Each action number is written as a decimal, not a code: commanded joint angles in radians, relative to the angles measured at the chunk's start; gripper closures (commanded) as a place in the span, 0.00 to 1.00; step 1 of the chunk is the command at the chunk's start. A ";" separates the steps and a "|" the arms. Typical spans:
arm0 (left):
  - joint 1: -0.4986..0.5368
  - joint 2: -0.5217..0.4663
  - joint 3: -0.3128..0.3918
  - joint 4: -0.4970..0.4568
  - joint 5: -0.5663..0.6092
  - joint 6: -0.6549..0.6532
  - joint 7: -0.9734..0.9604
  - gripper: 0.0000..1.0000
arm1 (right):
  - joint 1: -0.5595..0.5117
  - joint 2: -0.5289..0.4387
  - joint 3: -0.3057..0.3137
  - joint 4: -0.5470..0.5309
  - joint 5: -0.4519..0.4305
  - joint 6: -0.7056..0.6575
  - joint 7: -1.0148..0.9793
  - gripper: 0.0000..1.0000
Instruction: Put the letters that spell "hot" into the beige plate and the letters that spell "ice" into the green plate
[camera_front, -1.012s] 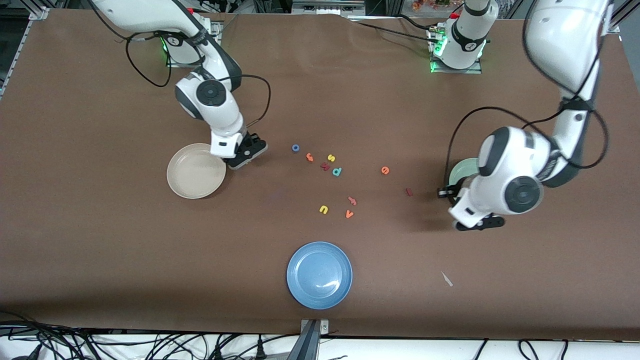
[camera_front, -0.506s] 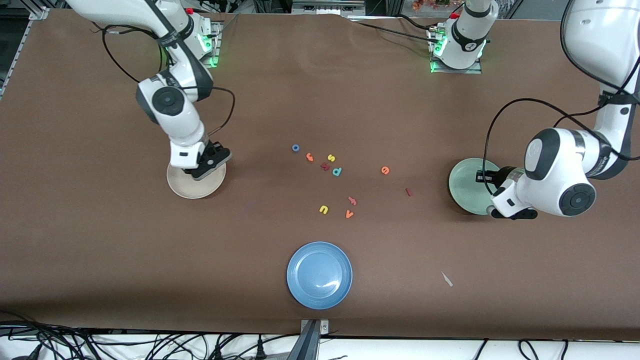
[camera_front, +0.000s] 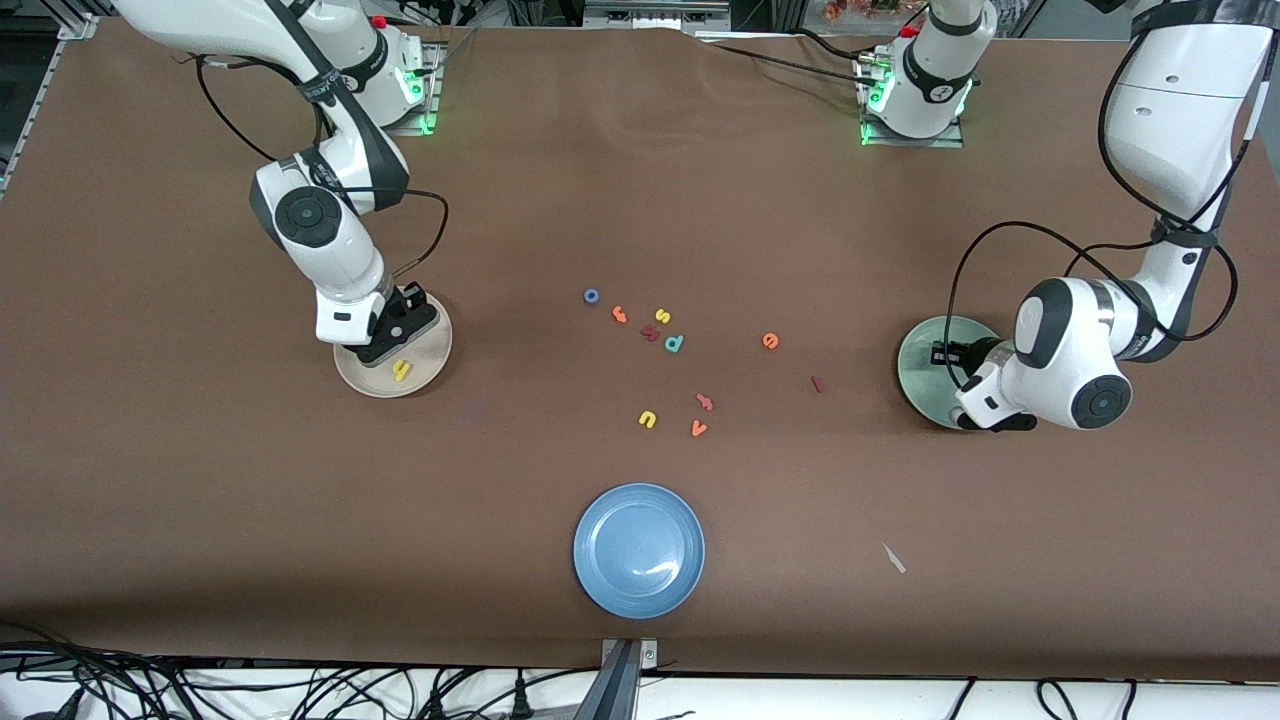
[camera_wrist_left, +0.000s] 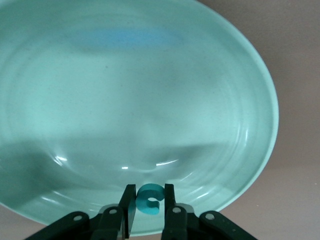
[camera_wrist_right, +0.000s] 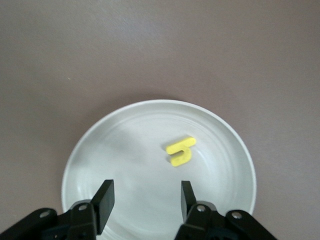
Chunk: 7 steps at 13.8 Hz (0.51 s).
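Fingers of right gripper (camera_wrist_right: 144, 197) spread over beige plate (camera_wrist_right: 90, 150), yellow h (camera_wrist_right: 181, 151) dropped below: first "hot" letter delivered. Left gripper (camera_wrist_left: 149, 200) pinching teal c (camera_wrist_left: 149, 199) over green plate (camera_wrist_left: 250, 100).

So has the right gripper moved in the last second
Yes. The right gripper has moved toward the right arm's end of the table, now over the beige plate, fingers open, with the yellow h lying in the plate.
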 joint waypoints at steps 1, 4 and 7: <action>0.014 -0.033 -0.003 -0.010 0.013 -0.005 0.018 0.25 | -0.002 -0.017 0.072 -0.006 0.099 -0.012 0.059 0.34; 0.009 -0.134 -0.007 0.017 0.004 -0.095 0.004 0.00 | 0.007 -0.001 0.144 0.017 0.104 -0.014 0.280 0.34; 0.000 -0.186 -0.035 0.094 -0.027 -0.185 -0.007 0.00 | 0.088 0.029 0.167 0.060 0.106 -0.014 0.524 0.34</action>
